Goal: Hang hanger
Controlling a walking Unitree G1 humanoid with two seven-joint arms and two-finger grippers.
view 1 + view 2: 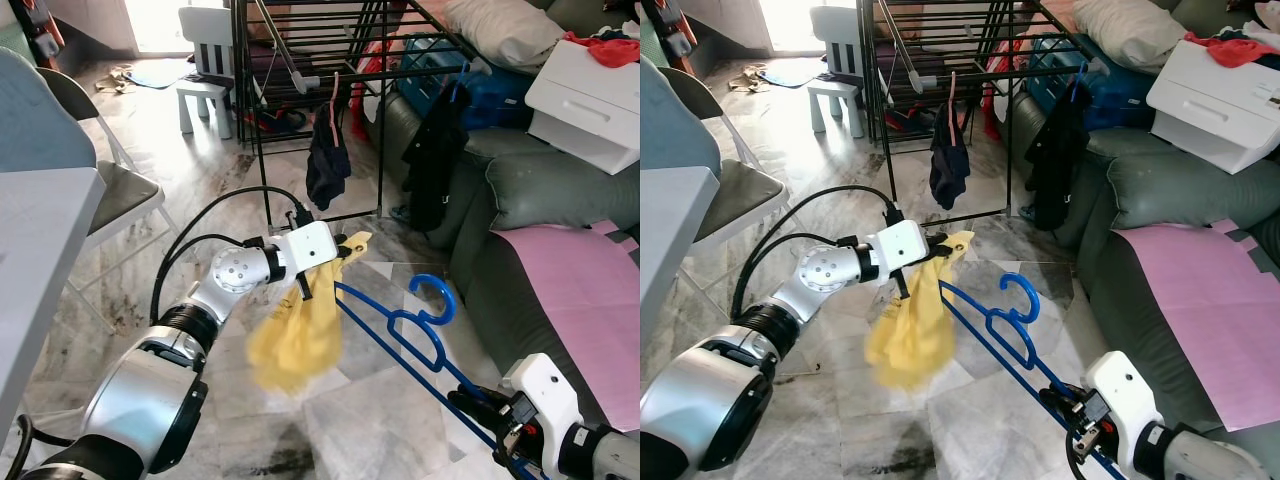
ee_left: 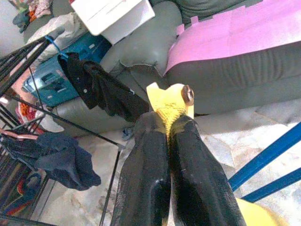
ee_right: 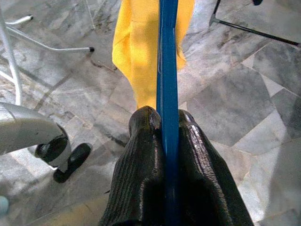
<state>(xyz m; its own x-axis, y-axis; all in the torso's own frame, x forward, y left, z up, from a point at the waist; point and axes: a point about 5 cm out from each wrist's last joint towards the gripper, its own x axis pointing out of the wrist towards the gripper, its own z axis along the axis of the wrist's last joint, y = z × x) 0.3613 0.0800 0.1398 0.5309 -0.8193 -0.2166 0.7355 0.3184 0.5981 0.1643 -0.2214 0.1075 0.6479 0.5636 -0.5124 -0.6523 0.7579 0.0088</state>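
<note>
1. Blue hanger (image 1: 420, 330): thin plastic, curved hook at the top, long straight bars; held in the air above the marble floor (image 1: 360, 420), in front of the grey sofa (image 1: 540, 200), hook end pointing up and toward the drying rack.
2. Right gripper (image 3: 165, 123): fingers clamped tight on one blue bar of the hanger, low at the right of the eye views.
3. Left gripper (image 2: 168, 123): fingers pressed together on a corner of the yellow cloth (image 1: 300, 335); the rest of the cloth hangs loose below, blurred in the eye views.
4. The yellow cloth hangs just beside the hanger's far end, seeming to touch it; cannot tell whether it is threaded on.
5. Black drying rack (image 1: 320, 60) stands well behind, with a dark garment (image 1: 328, 165) hanging from a pink hanger (image 1: 334, 95).
6. A black garment (image 1: 435, 155) hangs at the rack's right side, next to the sofa.
</note>
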